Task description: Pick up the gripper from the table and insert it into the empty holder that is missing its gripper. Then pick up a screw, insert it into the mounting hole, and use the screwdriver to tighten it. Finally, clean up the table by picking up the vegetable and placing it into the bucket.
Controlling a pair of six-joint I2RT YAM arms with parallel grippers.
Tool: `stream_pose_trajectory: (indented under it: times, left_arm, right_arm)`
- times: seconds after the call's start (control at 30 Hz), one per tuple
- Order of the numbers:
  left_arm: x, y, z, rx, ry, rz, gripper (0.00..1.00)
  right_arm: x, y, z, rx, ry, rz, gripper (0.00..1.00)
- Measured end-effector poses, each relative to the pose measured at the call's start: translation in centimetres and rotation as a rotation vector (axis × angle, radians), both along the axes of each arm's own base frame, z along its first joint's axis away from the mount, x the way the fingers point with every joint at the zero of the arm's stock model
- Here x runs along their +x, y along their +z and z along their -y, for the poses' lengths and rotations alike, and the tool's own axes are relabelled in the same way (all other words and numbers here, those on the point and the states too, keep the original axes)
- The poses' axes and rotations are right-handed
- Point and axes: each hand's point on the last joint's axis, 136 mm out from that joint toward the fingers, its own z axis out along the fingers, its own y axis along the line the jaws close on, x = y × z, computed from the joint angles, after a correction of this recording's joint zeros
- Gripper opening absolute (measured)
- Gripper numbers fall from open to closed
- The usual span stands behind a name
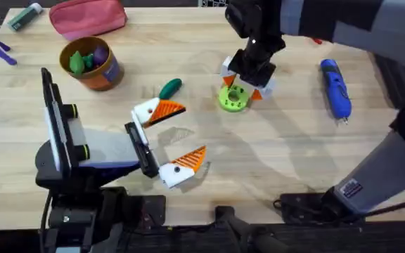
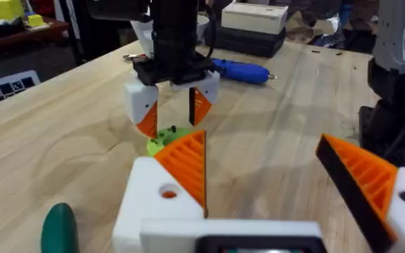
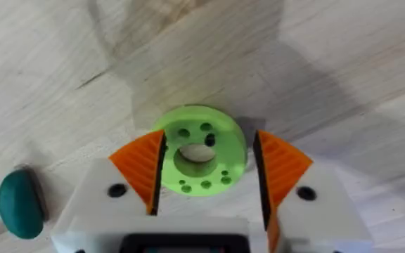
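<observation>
The gripper (image 2: 187,163), a ribbed orange wedge, sits in the white holder (image 2: 153,204) on one finger of the left arm's gripper (image 1: 193,129). That hand rests low over the middle-left of the tabletop (image 1: 294,140), its fingers spread wide and holding nothing.

The wedge's long axis runs along the finger. Its narrow tip points away from the left arm, toward the right arm's gripper (image 3: 208,151), and its smooth black face turns inward toward the matching orange pad on the other finger.

In the left wrist view, the mounting hole (image 2: 168,191) in the holder's face shows orange through it rather than a dark screw head. We judge it has no screw, so the insertion looks done and the screw step is still to come.

The right arm's fingers are apart and hang straight down, straddling a round green disc (image 3: 216,119) with small holes. They are just beside its rim on either side, and we cannot tell whether they touch it. We cannot make out a screw in the disc.

- **Next move:** we think it calls for a fine pinch on a screw, then carrying it across to line it up squarely with the small hole.
- **Screwdriver:** the blue screwdriver (image 1: 335,88) lies untouched, well off to the right.
- **Vegetable:** the dark green vegetable (image 1: 170,88) lies near the left fingers.
- **Bucket:** the bucket (image 1: 107,74) stands at the far left.
</observation>
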Motion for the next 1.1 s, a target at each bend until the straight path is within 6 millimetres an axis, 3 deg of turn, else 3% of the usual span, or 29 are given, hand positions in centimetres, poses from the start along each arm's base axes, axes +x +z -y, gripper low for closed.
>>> stream_pose_trajectory:
  times: [0.73,1.1]
  left_arm:
    - [0.00,0.00,0.00,0.000,0.000,0.000,0.987]
    - [0.00,0.00,0.00,0.000,0.000,0.000,0.987]
  right_arm:
    - [0.12,-0.11,-0.67,-0.004,0.019,0.017,0.515]
    - [0.19,-0.24,-0.31,-0.025,0.017,0.020,0.376]
